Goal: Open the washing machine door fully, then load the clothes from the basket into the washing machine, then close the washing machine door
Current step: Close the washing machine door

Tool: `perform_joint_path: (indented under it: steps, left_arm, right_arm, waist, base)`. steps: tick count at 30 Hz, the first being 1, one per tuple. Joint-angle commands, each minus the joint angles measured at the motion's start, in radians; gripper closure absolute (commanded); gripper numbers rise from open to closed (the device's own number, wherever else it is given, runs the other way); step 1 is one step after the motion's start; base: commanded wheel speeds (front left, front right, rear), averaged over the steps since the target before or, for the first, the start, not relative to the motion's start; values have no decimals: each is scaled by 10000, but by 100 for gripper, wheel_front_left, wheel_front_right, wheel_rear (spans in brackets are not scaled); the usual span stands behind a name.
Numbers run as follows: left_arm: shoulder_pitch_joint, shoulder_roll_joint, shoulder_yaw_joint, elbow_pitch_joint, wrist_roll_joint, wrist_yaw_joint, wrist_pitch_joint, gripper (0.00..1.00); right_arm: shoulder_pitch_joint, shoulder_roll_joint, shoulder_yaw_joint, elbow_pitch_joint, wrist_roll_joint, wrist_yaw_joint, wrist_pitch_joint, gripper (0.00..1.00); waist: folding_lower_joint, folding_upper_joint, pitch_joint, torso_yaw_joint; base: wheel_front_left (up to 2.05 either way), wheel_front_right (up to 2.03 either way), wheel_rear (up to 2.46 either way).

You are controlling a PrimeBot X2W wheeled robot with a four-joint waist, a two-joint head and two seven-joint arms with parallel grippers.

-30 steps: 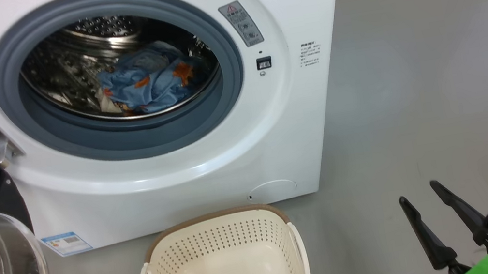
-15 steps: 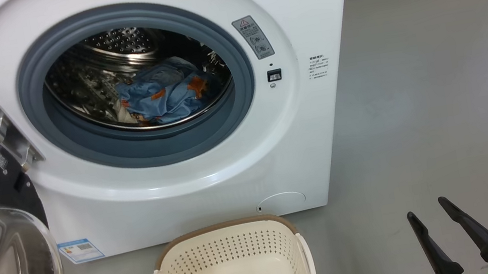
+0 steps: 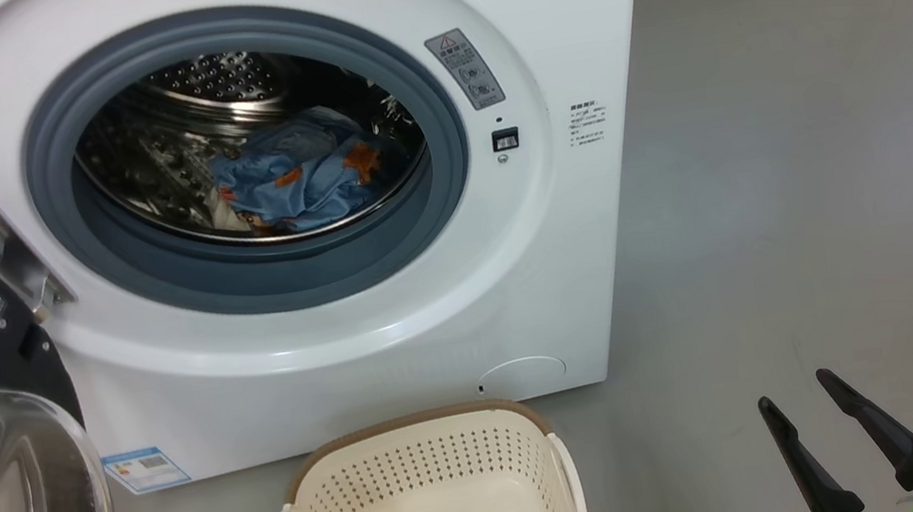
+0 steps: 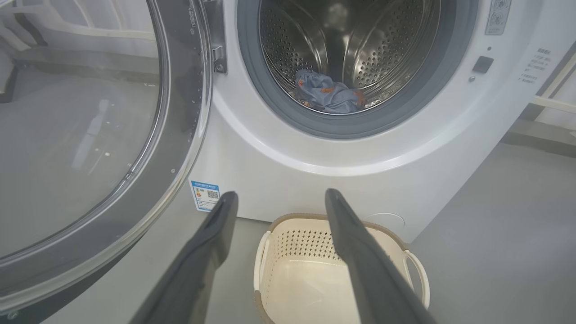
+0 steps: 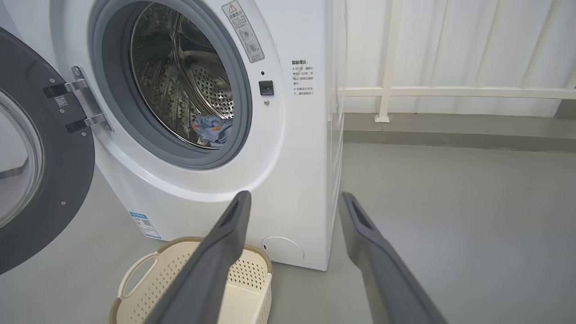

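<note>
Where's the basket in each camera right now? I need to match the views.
Head view: basket bottom centre, on the floor before the washing machine.
Left wrist view: basket lower centre, one of the fingers crossing it.
Right wrist view: basket bottom left, partly behind one of the fingers.
Shared landmark: the blue label on the machine's lower front corner.

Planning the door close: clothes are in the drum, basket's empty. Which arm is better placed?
Left, probably. The open door stands on the robot's left, beside the open left tool. The right tool sits far right, past the basket.
</note>
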Motion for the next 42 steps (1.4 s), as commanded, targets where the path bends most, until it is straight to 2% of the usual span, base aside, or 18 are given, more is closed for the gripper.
perform_joint_path:
  steps: [1,15,29,35,42]
  left_arm:
    - [-166,17,302,-267,158,-29,-64,0]
    - [-193,17,252,-304,323,-19,-64,0]
    - [-194,16,235,-478,451,-77,-64,0]
    - [-223,16,236,-558,532,-84,-65,0]
    - [-159,16,305,-774,622,-31,-65,0]
  right_arm:
    - [-90,-100,219,-266,-58,16,-49,0]
    - [-82,-4,210,-257,-64,16,-49,0]
    - [-6,69,127,-279,-62,16,-49,0]
    - [30,58,110,-321,-110,16,-49,0]
    - [-50,-17,286,-405,-175,16,-49,0]
  waist:
    - [-1,0,30,2]
    - [-1,0,50,-52]
    - [-1,0,60,-95]
    - [-1,0,77,254]
    - [-1,0,93,1118]
  base:
    - [-87,87,0]
    - [-127,127,0]
    - [-14,14,0]
    - [0,0,0]
    - [0,0,0]
